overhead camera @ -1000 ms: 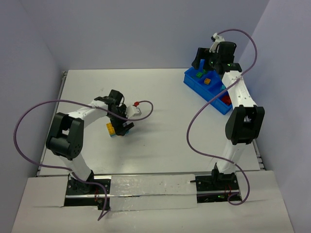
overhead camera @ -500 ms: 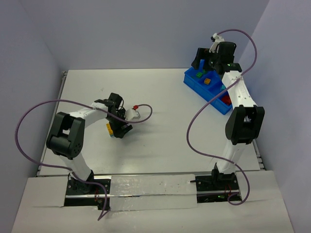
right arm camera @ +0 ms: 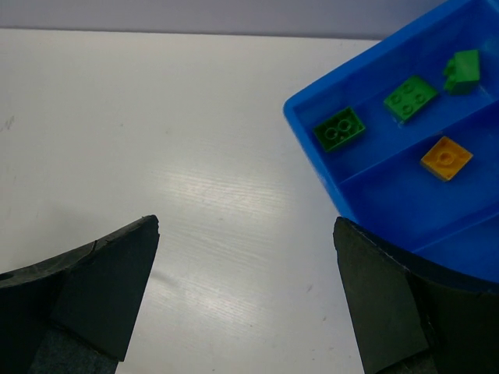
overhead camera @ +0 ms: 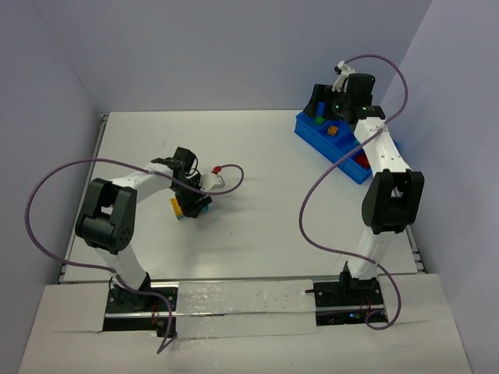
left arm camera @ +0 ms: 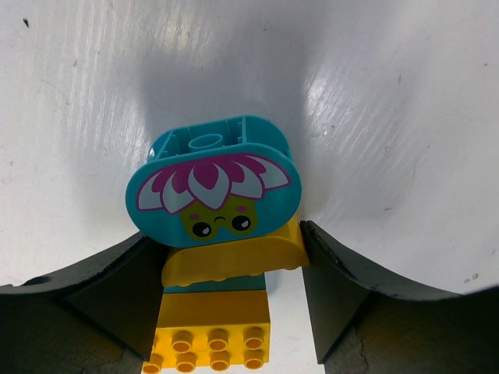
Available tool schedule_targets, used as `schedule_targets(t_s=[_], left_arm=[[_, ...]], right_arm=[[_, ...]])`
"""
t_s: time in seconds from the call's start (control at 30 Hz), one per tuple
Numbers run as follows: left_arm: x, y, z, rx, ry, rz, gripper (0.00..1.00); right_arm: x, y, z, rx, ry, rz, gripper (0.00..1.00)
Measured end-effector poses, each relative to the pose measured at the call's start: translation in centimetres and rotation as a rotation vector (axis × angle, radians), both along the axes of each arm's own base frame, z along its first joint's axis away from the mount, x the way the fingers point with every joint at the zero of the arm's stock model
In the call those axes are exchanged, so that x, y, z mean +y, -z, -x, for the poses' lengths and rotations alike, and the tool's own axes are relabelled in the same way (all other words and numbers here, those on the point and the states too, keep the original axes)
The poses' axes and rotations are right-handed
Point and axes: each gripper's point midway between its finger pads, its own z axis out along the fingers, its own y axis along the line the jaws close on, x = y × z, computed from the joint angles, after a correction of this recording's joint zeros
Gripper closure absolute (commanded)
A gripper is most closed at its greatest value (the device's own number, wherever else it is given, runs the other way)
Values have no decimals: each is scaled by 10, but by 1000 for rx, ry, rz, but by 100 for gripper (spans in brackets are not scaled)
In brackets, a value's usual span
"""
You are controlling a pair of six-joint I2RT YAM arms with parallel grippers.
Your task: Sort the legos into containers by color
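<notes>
A stack of legos [left arm camera: 222,234] lies on the white table: a teal oval brick with a printed flower face, a curved yellow piece and a yellow studded brick. My left gripper [left arm camera: 230,234] straddles the stack, one finger pressed against each side. From above the stack [overhead camera: 180,208] peeks out beside that gripper [overhead camera: 195,201]. My right gripper [right arm camera: 245,226] hangs open and empty above the table, just left of the blue bin [right arm camera: 312,148]. The bin holds three green legos [right arm camera: 339,128] in one compartment and an orange one [right arm camera: 446,157] in the adjacent compartment.
The bin [overhead camera: 310,132] stands at the back right, with a red brick [overhead camera: 362,161] in its near end. A purple cable with a red connector [overhead camera: 219,167] loops over the table beside the left arm. Walls close in the table's back and sides.
My left gripper's fingers have closed in from wide open onto the yellow and teal stack. The right gripper has shifted slightly at the bin's far end and stays open.
</notes>
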Motion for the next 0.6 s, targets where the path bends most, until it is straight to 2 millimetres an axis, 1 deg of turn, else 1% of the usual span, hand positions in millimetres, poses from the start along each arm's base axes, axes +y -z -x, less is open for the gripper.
schedule_targets(t_s=[0.1,0.2,0.33,0.43,0.6], left_arm=[[-5,-4,-2,-11,4,30,44],[-14,-18,-9,-62,7,81,44],[-28,-47,-25,-163,14,162,44],[-41,-69,-39,-242,26,218,44],[-74,-103,-56,-358,72,304,44]], right_arm=[[16,9,13,35,-37,-35,0],[39,20,31,86,-95,-87,0],[65,32,52,154,-168,-161,0],[89,38,71,203,-240,-227,0],[131,37,102,274,-366,-320,0]])
